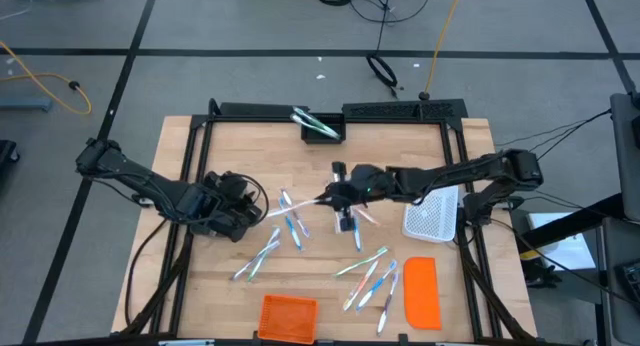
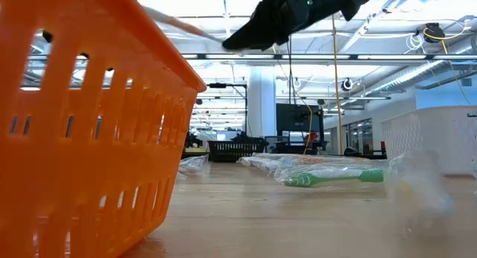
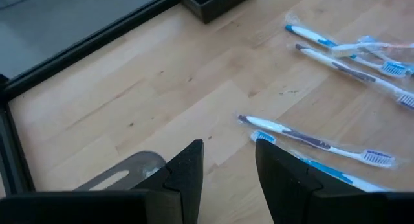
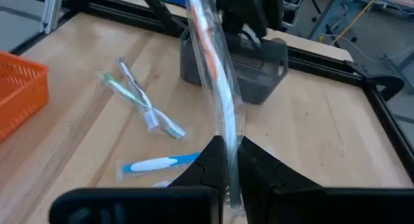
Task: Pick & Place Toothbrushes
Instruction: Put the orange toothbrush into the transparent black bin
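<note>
Several thin wrapped toothbrushes (image 1: 290, 224) lie flat on the wooden table, with more (image 1: 368, 278) nearer the front and some in a black bin (image 1: 322, 126) at the far edge. My right gripper (image 1: 328, 197) hovers over mid-table, shut on one wrapped toothbrush (image 4: 217, 88) with an orange accent. My left gripper (image 3: 229, 166) is open, well above the table's left part, and blue-and-white toothbrushes (image 3: 310, 138) lie just ahead of it. In the low view a green toothbrush (image 2: 335, 177) rests on the table. My right gripper pinches the wrapped toothbrush between its two fingers at one end of the stick (image 4: 228, 149). The fingers (image 4: 210, 162) come roughly level from the table's right side. The toothbrush is lifted clear and sticks out beyond the fingertips (image 2: 179, 23), toward the left.
An orange basket (image 1: 288, 316) stands at the near edge and fills the left of the low view (image 2: 82, 124). A flat orange lid (image 1: 421, 291) and a white mesh basket (image 1: 432, 214) sit at the right. A black frame (image 1: 330, 108) borders the table.
</note>
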Robot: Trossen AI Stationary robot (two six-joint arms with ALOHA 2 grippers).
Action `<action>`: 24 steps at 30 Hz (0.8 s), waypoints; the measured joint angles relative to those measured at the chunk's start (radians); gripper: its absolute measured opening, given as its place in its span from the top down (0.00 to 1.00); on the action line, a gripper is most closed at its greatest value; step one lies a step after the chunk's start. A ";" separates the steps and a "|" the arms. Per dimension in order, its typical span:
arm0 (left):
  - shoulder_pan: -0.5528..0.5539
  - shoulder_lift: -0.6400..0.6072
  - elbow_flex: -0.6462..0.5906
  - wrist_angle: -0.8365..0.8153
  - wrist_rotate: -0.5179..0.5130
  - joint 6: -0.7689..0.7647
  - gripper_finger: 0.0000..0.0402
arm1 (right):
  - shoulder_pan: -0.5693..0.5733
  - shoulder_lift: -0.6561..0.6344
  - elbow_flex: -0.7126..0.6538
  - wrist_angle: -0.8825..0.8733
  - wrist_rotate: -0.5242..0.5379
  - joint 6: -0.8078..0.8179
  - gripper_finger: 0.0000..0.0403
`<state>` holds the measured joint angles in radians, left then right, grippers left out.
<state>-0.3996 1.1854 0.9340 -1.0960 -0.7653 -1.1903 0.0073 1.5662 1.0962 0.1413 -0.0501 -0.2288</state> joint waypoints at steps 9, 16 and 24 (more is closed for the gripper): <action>0.000 0.000 0.000 0.023 -0.077 0.039 0.64 | -0.063 -0.057 -0.001 0.015 0.002 0.029 0.96; 0.000 0.000 0.000 0.232 -0.190 0.255 0.64 | -0.086 -0.057 -0.001 0.053 0.002 0.034 0.96; 0.000 0.000 0.000 0.617 -0.205 0.670 0.64 | -0.086 -0.057 0.000 0.110 -0.003 0.032 0.96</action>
<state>-0.4000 1.1854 0.9340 -0.4791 -0.9699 -0.5207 -0.0792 1.5089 1.0958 0.2514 -0.0528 -0.1964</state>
